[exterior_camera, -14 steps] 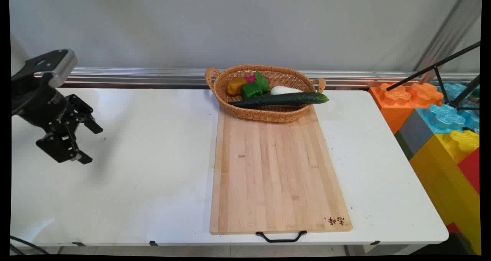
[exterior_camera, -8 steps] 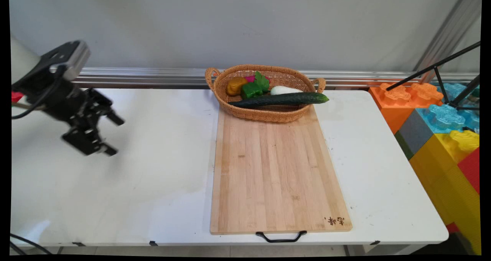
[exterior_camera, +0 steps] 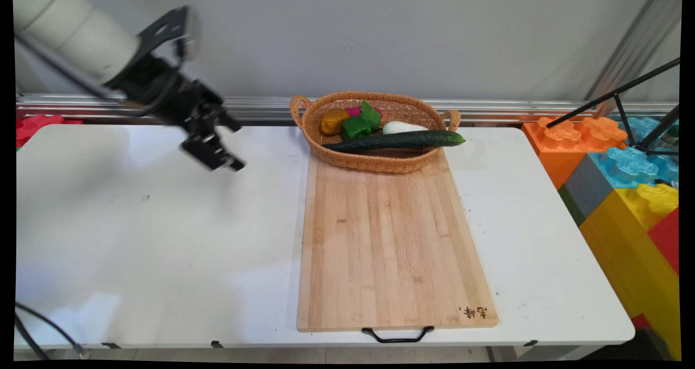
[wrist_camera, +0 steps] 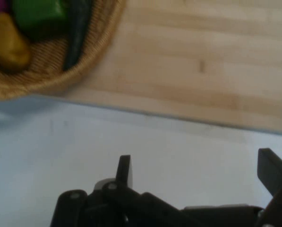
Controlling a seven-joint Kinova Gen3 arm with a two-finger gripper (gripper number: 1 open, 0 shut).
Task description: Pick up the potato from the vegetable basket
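I keep the gripper (exterior_camera: 225, 146), fingers spread wide and holding nothing, level above the table (exterior_camera: 136, 239) short of the basket (exterior_camera: 380, 163) and board (exterior_camera: 388, 239).

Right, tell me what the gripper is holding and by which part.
Nothing is held. The gripper hangs with its jaws open and empty above the white table, left of the basket and the cutting board.

The white Kinova arm (exterior_camera: 76, 30) is seen reaching in from the upper left, angled downward to the right. Its black two-finger gripper (exterior_camera: 234, 145) is held in the air, the two fingers (wrist_camera: 124, 169) spread wide apart with nothing between them.
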